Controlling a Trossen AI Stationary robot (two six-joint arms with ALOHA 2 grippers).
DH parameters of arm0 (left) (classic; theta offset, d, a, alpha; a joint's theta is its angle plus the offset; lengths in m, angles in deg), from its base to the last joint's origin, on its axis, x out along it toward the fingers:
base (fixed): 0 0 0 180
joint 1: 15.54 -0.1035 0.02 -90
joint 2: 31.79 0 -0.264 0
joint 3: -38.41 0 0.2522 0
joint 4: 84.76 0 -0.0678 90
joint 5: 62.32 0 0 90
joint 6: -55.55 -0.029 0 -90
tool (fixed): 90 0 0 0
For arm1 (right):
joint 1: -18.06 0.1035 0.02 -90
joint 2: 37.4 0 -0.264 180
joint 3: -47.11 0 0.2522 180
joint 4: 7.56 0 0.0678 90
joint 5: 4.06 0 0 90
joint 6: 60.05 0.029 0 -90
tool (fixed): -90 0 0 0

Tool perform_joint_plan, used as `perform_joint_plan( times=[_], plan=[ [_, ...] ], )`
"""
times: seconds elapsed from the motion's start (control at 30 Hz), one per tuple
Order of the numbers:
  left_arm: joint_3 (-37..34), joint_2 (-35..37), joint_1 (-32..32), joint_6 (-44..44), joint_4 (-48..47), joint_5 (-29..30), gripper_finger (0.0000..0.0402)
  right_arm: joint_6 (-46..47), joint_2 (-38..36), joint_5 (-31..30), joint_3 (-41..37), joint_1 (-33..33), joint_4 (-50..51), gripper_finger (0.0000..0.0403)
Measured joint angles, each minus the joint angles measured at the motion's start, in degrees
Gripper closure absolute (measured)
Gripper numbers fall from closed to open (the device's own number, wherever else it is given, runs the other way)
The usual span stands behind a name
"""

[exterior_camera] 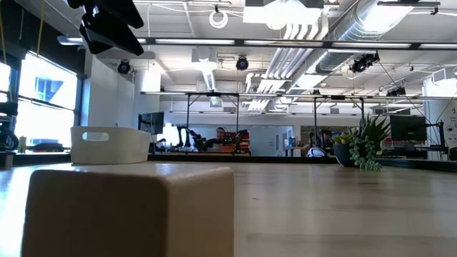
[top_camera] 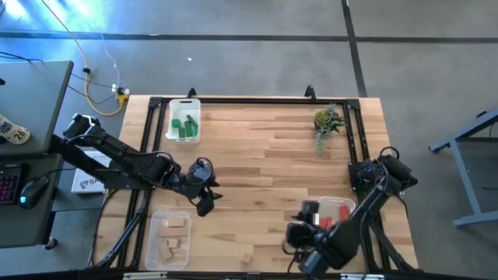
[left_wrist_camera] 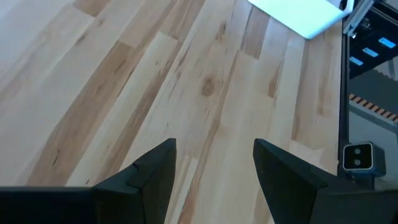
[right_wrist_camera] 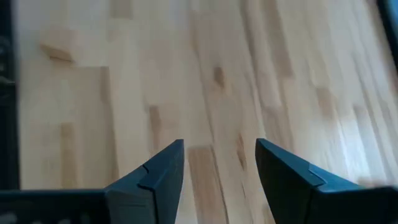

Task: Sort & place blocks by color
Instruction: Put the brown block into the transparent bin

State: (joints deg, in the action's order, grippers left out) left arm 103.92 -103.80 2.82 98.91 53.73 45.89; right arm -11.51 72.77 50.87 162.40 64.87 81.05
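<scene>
Nearly done: green wooden blocks (top_camera: 184, 125) lie in the far white tray (top_camera: 184, 103), plain tan wooden blocks (top_camera: 173, 233) in the near clear tray (top_camera: 150, 241), red blocks (top_camera: 333, 216) apparently in the right tray. One tan block (top_camera: 247, 256) is left on the wooden table (top_camera: 264, 155). Left gripper (left_wrist_camera: 213, 171) and right gripper (right_wrist_camera: 219, 171) both gape, empty.
</scene>
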Motion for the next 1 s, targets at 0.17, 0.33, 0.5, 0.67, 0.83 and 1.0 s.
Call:
perform_joint_plan(
  times=[0.17,0.33,0.5,0.67,0.83,1.0],
  plan=[
    [0.00,0.00,0.95,0.05,-0.52,0.01,0.0200,-16.85,0.02,5.21,0.68,-3.89,-9.39,0.0219],
    [0.00,0.00,0.95,1.05,-3.38,0.01,0.0200,-31.95,0.02,13.30,0.68,-7.36,-18.38,0.0219],
    [0.00,0.00,0.93,2.08,-5.30,0.01,0.0200,-44.54,0.02,19.15,0.68,-10.60,-24.77,0.0219],
    [0.00,0.00,0.93,2.56,-5.48,0.01,0.0200,-52.75,0.04,21.85,0.68,-13.37,-27.56,0.0219],
    [0.00,0.00,0.93,2.56,-5.48,0.06,0.0200,-61.66,0.09,23.46,0.68,-15.26,-31.06,0.0219],
    [0.00,0.00,0.75,2.58,-5.47,0.44,0.0200,-68.81,0.09,30.51,0.68,-16.63,-36.20,0.0219]
  ],
)
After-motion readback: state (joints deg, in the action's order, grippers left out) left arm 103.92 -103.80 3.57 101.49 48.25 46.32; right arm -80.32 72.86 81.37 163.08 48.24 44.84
